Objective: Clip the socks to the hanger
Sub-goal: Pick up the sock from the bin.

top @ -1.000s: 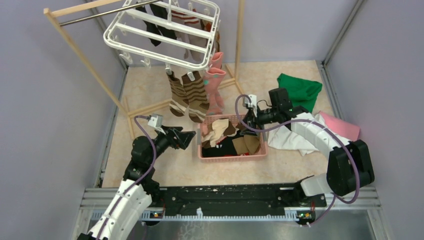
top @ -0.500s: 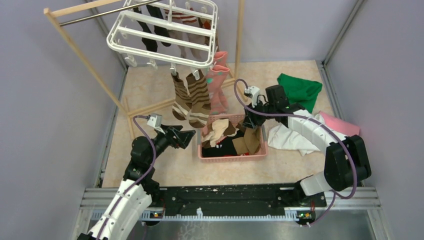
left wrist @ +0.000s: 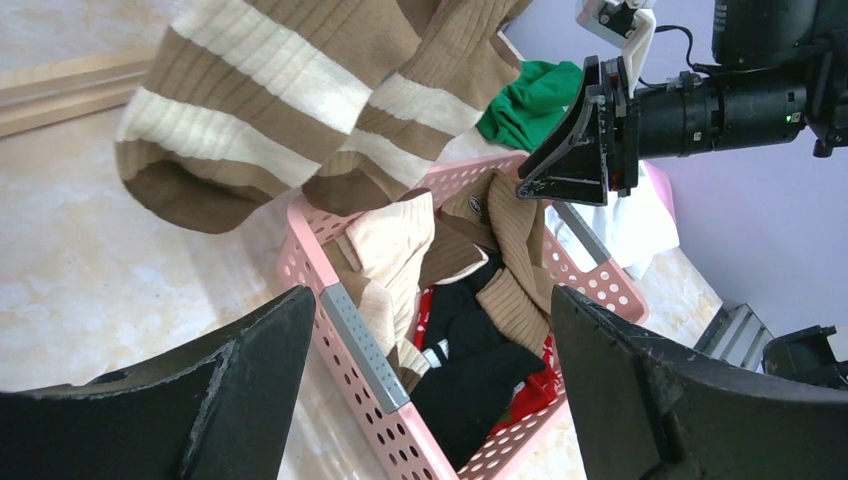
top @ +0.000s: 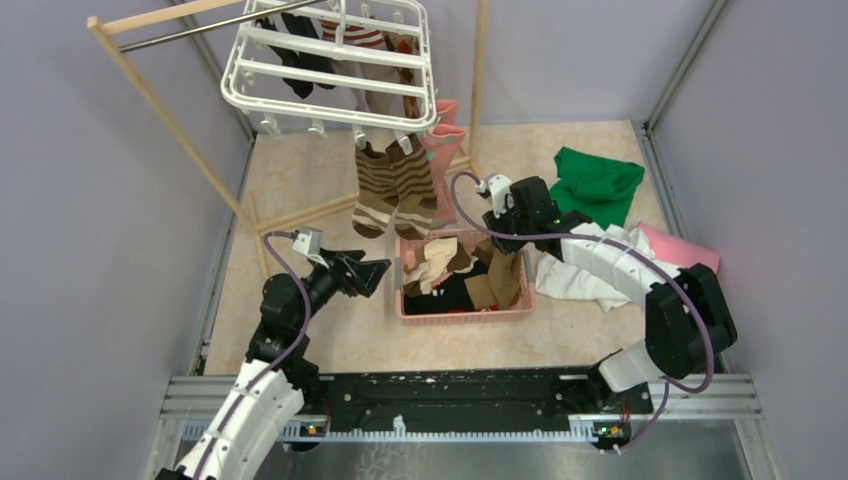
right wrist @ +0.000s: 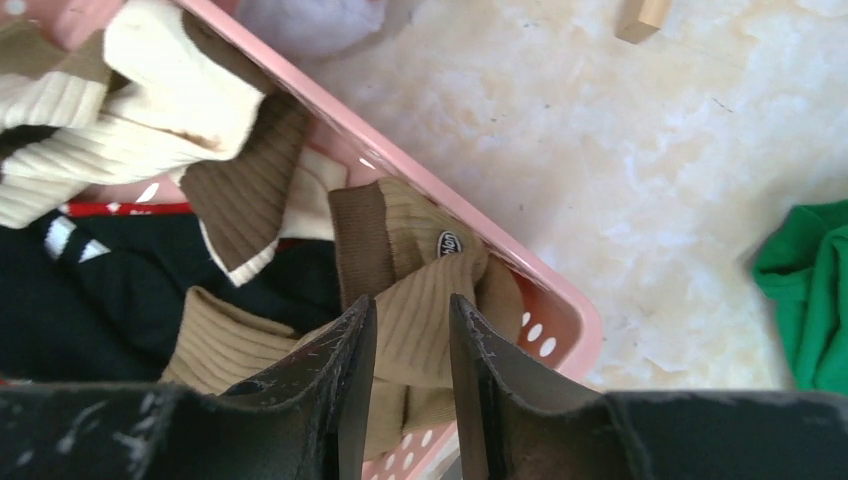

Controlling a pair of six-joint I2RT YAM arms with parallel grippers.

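Check right tool [right wrist: 410, 305]: nearly closed, closing on tan sock [right wrist: 400, 235] over far right corner of pink basket [right wrist: 520, 270]. Close grip before lifting clear of other socks [top: 450, 275]. Note left tool [left wrist: 432, 300]: wide open, empty, left of basket. Aim for free clip [top: 268, 124] on hanger [top: 330, 60], far left.

The top camera looks down from high at the near edge; both wrist cameras look closely into the shared pink basket [top: 465, 314].
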